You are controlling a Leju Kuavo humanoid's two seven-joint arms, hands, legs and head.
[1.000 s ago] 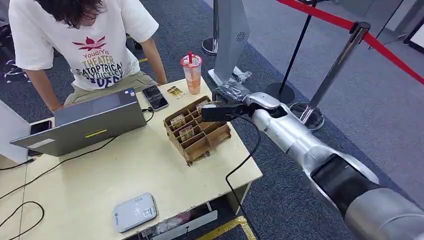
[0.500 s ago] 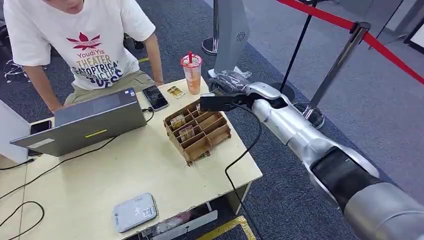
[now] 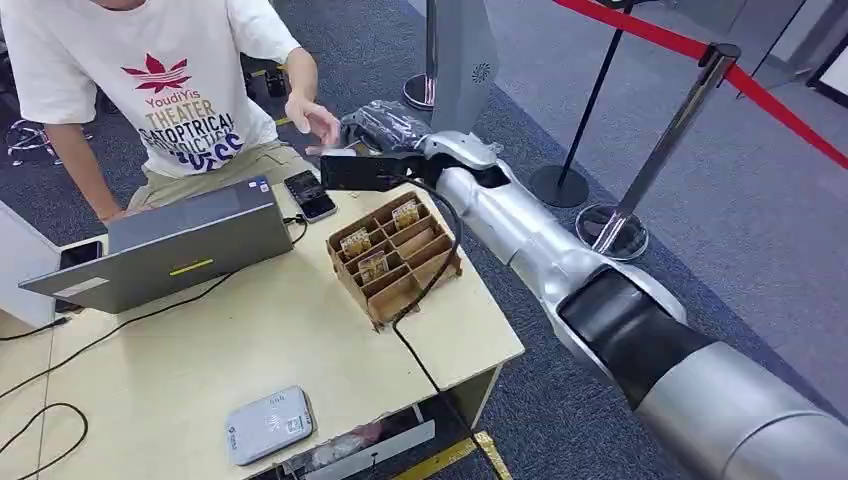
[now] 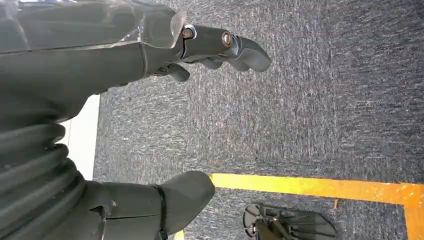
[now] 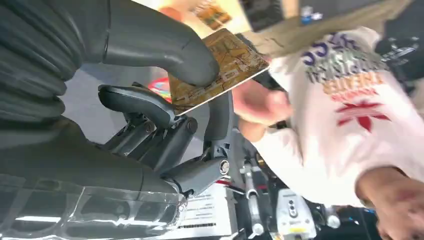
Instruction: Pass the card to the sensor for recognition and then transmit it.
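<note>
A gold-and-brown patterned card is seen; the person's shirt is white, printed red and navy.

Right hand, pinching the card, is extended over the table's far edge; a person's hand is raised just beside it. Beneath the arm stands the wooden card rack; laptop and phone occupy the table nearby
</note>
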